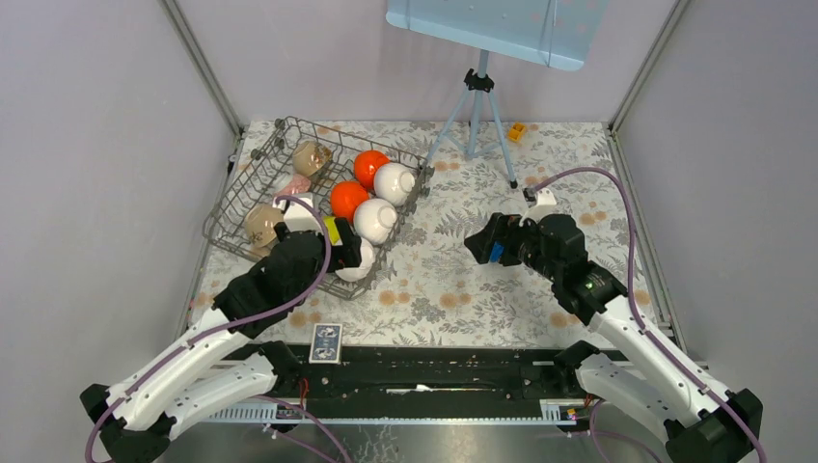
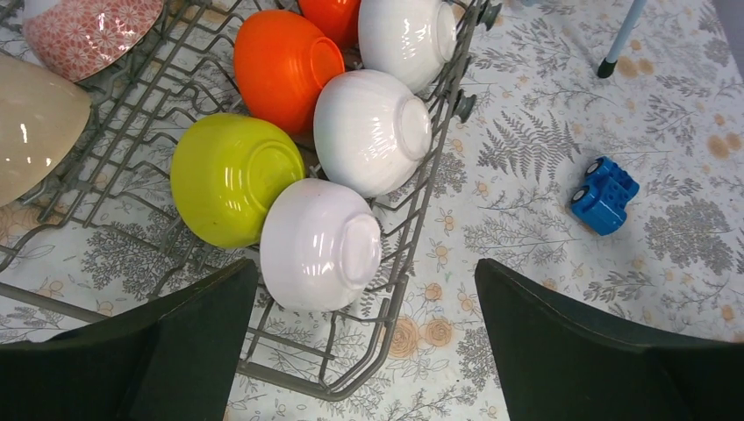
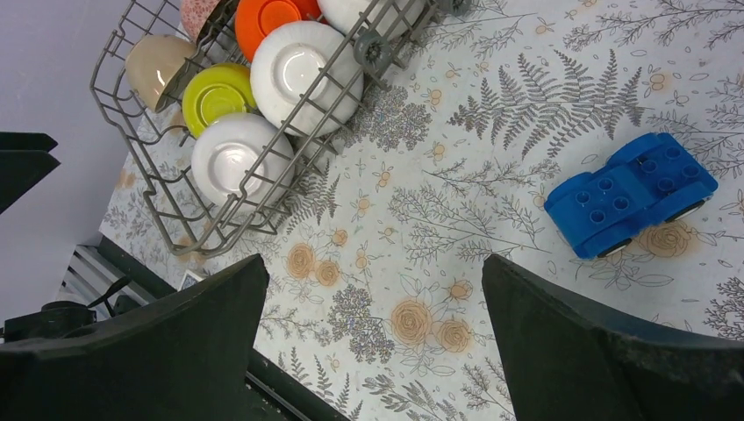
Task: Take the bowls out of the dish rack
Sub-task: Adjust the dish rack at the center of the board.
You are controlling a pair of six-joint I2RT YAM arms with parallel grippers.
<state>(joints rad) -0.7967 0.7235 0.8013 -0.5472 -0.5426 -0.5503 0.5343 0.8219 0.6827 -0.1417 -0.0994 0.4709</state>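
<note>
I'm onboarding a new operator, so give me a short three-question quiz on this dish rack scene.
1. True or false: the lime-yellow bowl lies inside the dish rack.
2. The blue block lies: A) in the rack; B) on the table, outside the rack; C) in the lime-yellow bowl.
3. How many orange bowls are in the rack?
Key: 1 true; 2 B; 3 two.

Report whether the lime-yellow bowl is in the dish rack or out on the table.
In the rack. The lime-yellow bowl lies tipped on its side among the wires of the dish rack, with a white bowl beside it.
</note>
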